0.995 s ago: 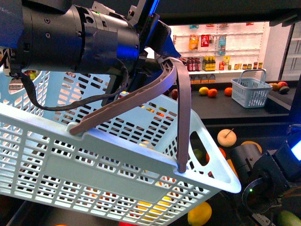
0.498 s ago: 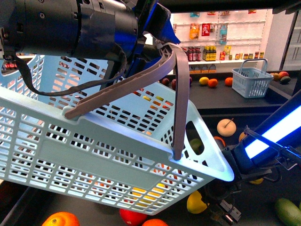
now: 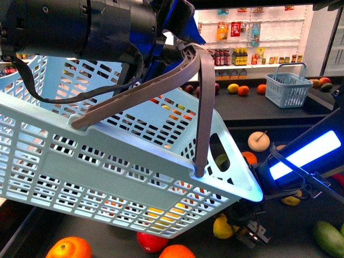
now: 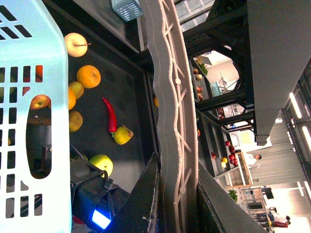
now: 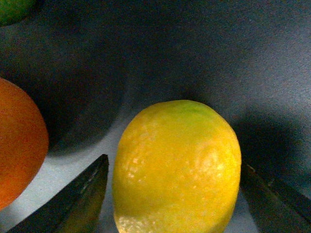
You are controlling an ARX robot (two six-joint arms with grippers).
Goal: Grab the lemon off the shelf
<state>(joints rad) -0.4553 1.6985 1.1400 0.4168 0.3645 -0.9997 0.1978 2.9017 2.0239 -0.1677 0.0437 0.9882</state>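
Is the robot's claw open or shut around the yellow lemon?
Open. The right gripper has its dark fingers on either side of the smooth yellow oval lemon, with a gap showing.

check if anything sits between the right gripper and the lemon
Nothing visible does. In the right wrist view the lemon lies on the dark shelf tray, between the fingers of the open right gripper. The orange-red fruit sits off to one side, outside a finger.

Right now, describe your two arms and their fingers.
Left arm: bulky black cylinder, small screws, looping black cable. Right arm: black, with a bright blue-white light strip. Its fingers: dark, flat, tapered.
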